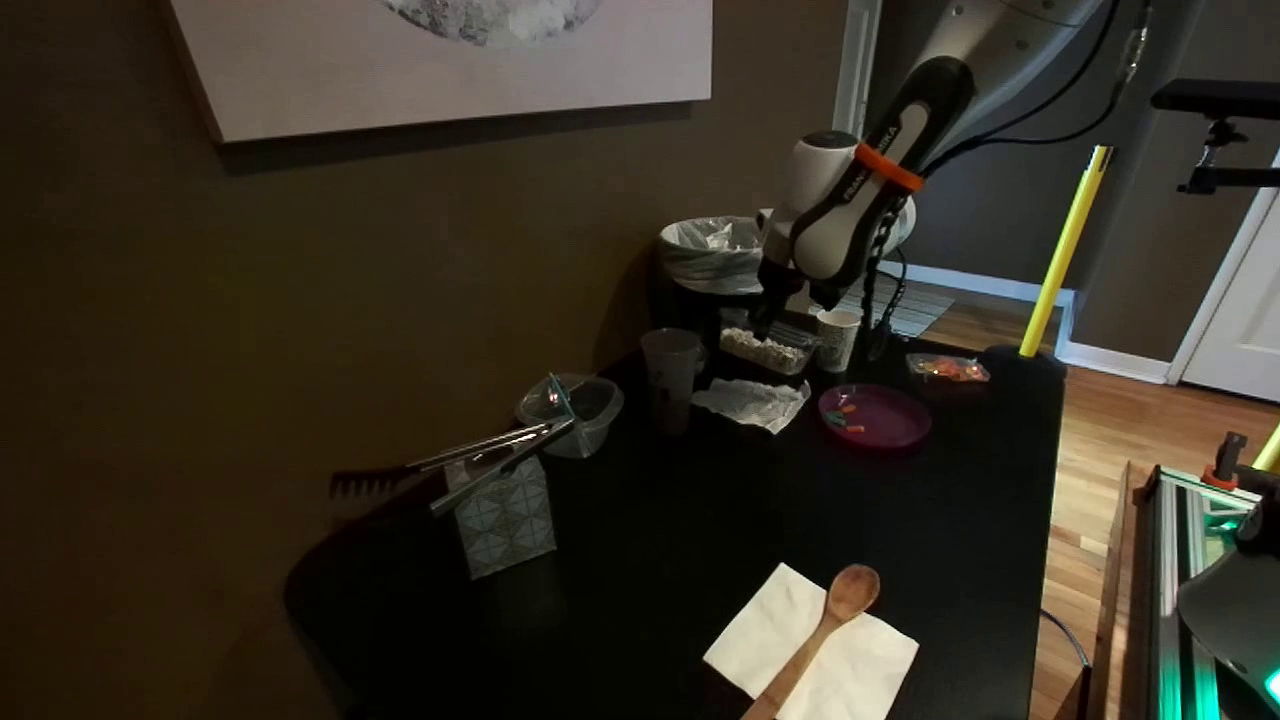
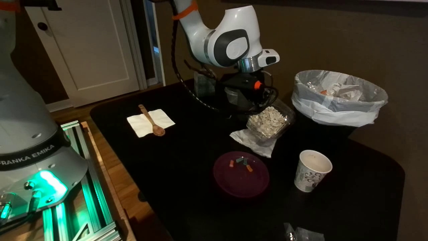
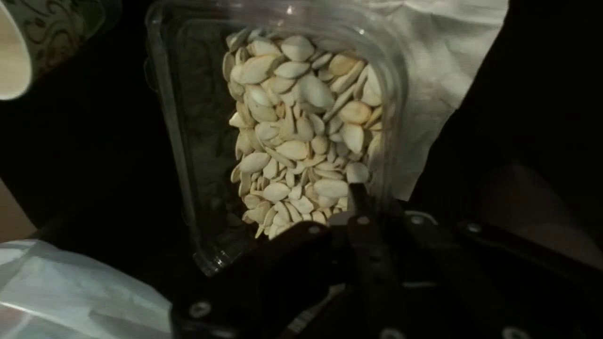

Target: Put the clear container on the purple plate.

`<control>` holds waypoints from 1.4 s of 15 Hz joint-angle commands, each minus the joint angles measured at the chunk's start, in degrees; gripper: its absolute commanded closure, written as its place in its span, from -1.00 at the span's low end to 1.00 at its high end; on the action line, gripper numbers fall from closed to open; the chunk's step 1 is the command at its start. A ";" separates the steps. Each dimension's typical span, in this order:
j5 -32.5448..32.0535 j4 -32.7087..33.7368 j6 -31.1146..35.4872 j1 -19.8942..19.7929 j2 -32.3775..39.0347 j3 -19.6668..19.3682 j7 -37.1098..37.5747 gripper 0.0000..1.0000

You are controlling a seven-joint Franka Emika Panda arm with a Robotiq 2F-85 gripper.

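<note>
The clear container [image 1: 806, 346] is a see-through tub of pale seeds. It shows in both exterior views [image 2: 288, 121] and in the wrist view [image 3: 395, 94]. It looks tilted and seems raised off the table. My gripper [image 1: 768, 318] is at one of its walls; in the wrist view the fingers [image 3: 377, 200] look closed on that wall, one inside and one outside. The outer fingertip is dark and partly hidden. The purple plate [image 1: 890, 420] lies flat on the black table, with a few small orange and green pieces on it; it also shows in an exterior view [image 2: 239, 184].
Crumpled white paper [image 2: 250, 142] lies beside the plate. A patterned paper cup [image 2: 311, 172] and a bin with a white bag [image 2: 337, 110] stand near. A grey tumbler [image 1: 670, 375], an open bowl, tongs on a patterned box, and a spoon on a napkin [image 1: 850, 675] are farther off.
</note>
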 commanded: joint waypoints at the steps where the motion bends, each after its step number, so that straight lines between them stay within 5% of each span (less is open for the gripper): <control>1: -6.28 -5.78 1.52 4.79 -4.83 -7.03 4.62 0.97; 10: -17.53 -12.00 -1.54 10.06 -9.28 -16.85 13.02 0.97; 11: -17.22 -12.80 -2.66 9.35 -10.04 -16.18 12.85 0.97; 12: -13.45 -14.29 -4.45 5.52 -11.58 -11.21 8.30 0.97; 13: -15.81 -10.83 -1.57 6.55 -7.66 -13.30 11.12 0.88; 21: -16.78 -13.98 -0.93 4.16 -9.79 -11.85 11.95 0.97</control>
